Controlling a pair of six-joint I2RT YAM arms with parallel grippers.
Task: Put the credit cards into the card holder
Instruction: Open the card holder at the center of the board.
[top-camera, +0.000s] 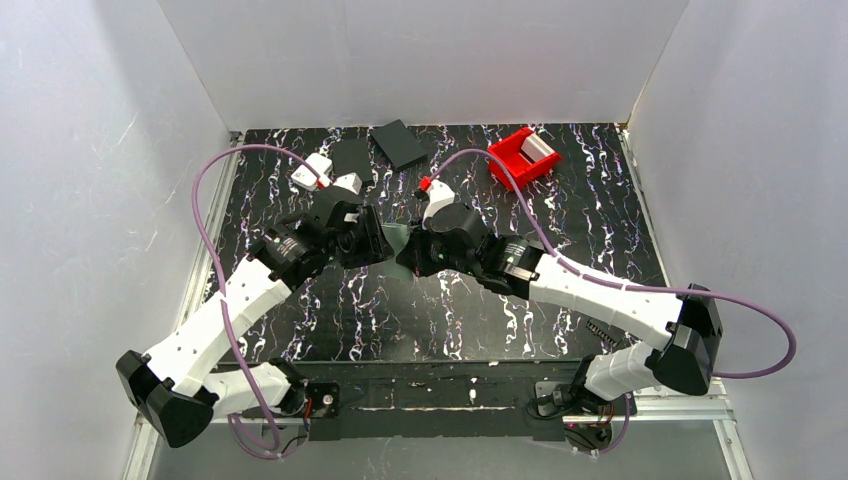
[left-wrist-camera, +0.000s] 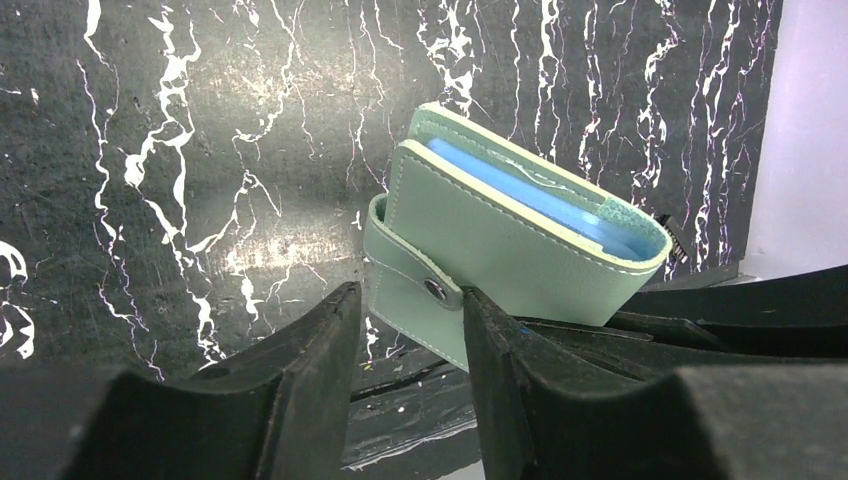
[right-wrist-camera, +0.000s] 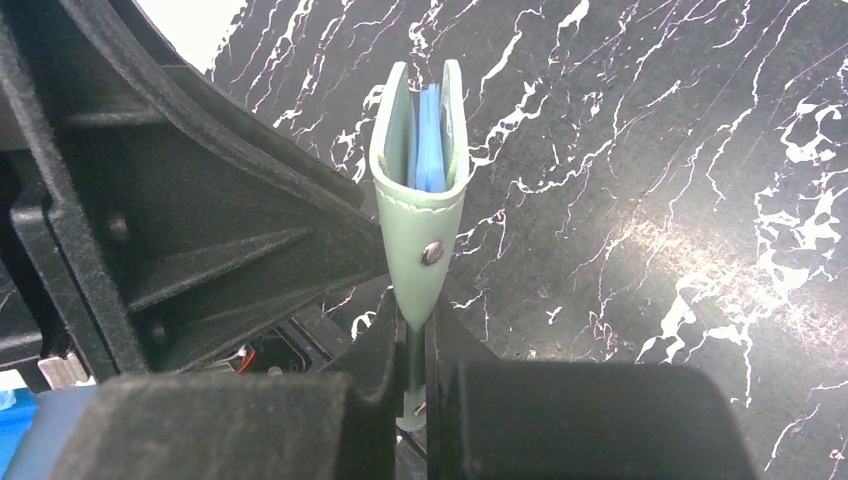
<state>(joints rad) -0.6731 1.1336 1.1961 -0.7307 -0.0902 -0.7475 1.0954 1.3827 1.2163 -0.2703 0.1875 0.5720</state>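
Black bases sit bolted at the near edge, and from them the two white arms lean inward so both pincers meet nose to nose abt mid-table. Nearest of the pair, the right gripper (right-wrist-camera: 415, 345) is pressed together on the card holder (right-wrist-camera: 420, 200), pinching its lower edge just under the snap dot (right-wrist-camera: 432, 252). The sage-green wallet is held on edge, folded, w/ pale blue clear pockets showing btwn its two covers. It hangs well above the marbled tabletop (top-camera: 560, 215).

Facing it, the left gripper (left-wrist-camera: 410, 297) is spread and grips nothing. In the left wrist view the wallet lies tilted just past the tips, strap end toward them, and one finger (left-wrist-camera: 500, 350) sits right by the strap near the snap (touching or a hair apart, can't tell). From the top camera the wallet is only a green sliver wedged btwn the two pincers.

Beyond the left pincer, left of centre, is a small whitish piece (top-camera: 313, 170) w/ a red mark, part of the left arm itself. Farther on are two black rectangles (top-camera: 400, 143), flat on the table, one just past the whitish piece and the other nearer the back wall. Far right, also near the back, sits the red plastic bin (top-camera: 508, 162), w/ sth white inside
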